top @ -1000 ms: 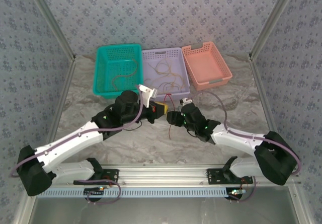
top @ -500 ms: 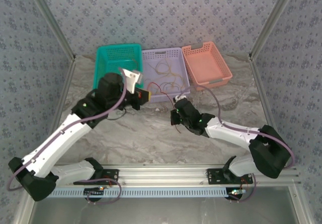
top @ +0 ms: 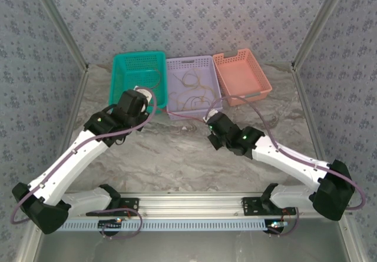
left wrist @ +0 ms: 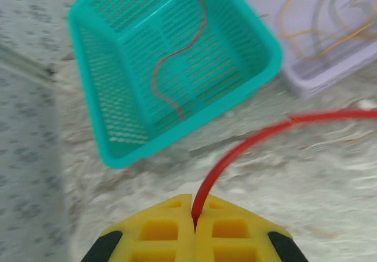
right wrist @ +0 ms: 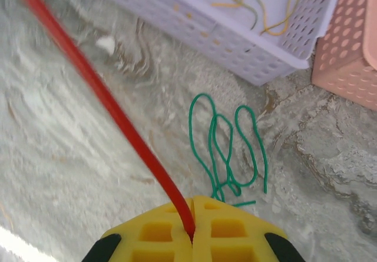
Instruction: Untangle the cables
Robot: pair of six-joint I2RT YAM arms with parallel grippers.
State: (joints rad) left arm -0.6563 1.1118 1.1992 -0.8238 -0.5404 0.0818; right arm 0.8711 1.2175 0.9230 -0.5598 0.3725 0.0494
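Three slotted plastic baskets side by side along the far edge of a grey marbled surface. Teal basket at left, deep, with ribbed walls. Lilac basket in the middle, shallower, with rows of oval holes. Pink basket at right, turned slightly off line from the other two. Blue-grey patterned walls behind and at both sides, with pale metal posts in the corners. Aluminium rail across the near edge.
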